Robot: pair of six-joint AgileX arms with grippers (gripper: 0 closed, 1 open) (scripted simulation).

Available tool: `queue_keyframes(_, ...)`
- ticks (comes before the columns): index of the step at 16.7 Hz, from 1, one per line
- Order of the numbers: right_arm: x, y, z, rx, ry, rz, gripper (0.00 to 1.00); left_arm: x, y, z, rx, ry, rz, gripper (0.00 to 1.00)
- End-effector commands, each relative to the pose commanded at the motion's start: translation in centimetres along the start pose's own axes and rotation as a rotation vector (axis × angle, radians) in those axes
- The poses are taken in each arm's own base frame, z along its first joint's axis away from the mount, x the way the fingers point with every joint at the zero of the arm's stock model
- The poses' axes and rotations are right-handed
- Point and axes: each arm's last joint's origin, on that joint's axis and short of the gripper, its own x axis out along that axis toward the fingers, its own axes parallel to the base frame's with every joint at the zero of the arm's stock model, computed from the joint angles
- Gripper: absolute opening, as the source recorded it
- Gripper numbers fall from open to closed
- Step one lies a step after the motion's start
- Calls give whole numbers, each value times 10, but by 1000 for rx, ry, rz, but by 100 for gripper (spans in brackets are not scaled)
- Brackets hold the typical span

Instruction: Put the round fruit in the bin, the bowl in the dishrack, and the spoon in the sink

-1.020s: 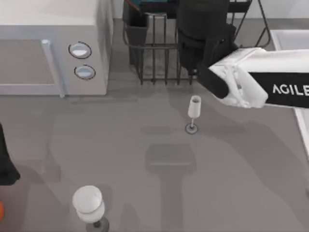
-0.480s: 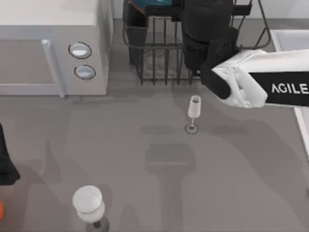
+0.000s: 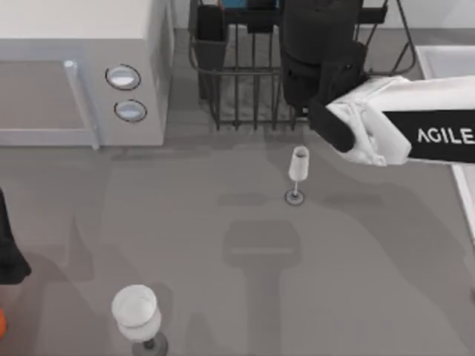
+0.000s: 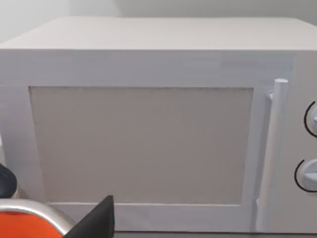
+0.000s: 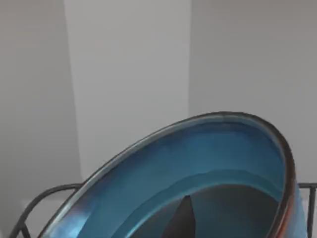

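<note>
The bowl (image 5: 198, 163), glossy blue inside with a thin reddish-brown rim, hangs tilted over the dishrack (image 3: 237, 81), whose top wire (image 5: 44, 194) passes just beneath it. A sliver of the bowl's blue (image 3: 234, 3) peeks out at the back edge of the table, beside the rack's black utensil cup (image 3: 210, 30). My right gripper (image 3: 315, 15) reaches over the rack and is shut on the bowl, with one dark finger (image 5: 182, 218) inside it. The sink (image 3: 445, 55) lies to the right of the rack. The round fruit, the spoon and the bin are out of view.
A white microwave (image 3: 74, 67) with two knobs fills the back left and faces the left wrist camera (image 4: 138, 144). One slim stemmed glass (image 3: 297, 167) stands mid-table and a wider one (image 3: 136, 311) near the front. My left arm (image 3: 9, 252) is parked at the left edge by a small orange object (image 3: 1, 322).
My right arm shifted slightly right and farther over the dishrack, then held still. The bowl's blue edge slid toward the back, uncovering the utensil cup.
</note>
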Motion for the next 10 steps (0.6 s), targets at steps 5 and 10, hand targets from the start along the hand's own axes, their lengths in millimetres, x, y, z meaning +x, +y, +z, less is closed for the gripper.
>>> queue_keyframes(5, 0, 0, 0, 0, 0, 0, 100, 0, 0, 0, 0, 0, 0, 100)
queue_keyframes(10, 0, 0, 0, 0, 0, 0, 100, 0, 0, 0, 0, 0, 0, 100)
